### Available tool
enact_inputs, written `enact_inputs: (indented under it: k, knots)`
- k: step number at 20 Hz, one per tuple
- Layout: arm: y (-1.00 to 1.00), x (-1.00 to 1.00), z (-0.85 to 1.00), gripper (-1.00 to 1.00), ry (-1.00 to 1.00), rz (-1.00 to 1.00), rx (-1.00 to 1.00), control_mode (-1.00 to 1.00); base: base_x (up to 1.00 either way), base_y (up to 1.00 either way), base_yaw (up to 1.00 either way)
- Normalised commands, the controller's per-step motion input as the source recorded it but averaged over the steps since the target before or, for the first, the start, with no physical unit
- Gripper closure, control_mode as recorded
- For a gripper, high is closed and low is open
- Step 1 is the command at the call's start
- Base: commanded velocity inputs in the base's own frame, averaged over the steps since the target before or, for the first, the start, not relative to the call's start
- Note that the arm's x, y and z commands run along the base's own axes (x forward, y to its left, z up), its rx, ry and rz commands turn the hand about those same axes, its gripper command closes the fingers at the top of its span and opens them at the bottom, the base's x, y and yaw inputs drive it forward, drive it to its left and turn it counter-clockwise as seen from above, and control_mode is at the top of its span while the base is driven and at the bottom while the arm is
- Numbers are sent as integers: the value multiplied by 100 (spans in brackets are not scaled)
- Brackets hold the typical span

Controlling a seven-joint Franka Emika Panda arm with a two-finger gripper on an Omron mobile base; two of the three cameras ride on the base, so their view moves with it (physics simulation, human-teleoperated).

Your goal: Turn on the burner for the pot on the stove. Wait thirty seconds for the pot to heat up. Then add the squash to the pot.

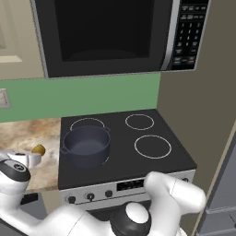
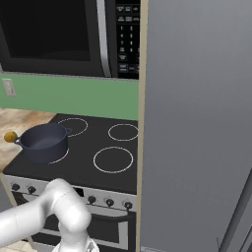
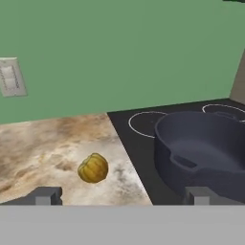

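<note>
gripper (image 3: 122, 196) wide open and empty, hanging low just left of the pot (image 1: 86, 146), facing the squash (image 3: 93, 168). squash sits on the counter (image 3: 43, 148) beside the pot, untouched. likely step: fetching squash; next move calls for descending over it and closing.

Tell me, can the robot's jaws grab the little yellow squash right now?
Probably yes. The squash sits alone on the counter beside the pot, the open gripper faces it, and nothing lies between.
</note>
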Motion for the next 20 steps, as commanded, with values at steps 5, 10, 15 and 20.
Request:
enact_inputs:
  k: [5,10,15,20]
  knots:
    - [0,34,-28,-100,0,-7,0,-100,0,0,0]
    - [0,43,-39,-100,0,-8,0,-100,0,0,0]
    - [0,44,-42,-100,4,-7,0,-100,0,0,0]
    - [8,43,-35,-100,6,-6,0,-100,0,0,0]
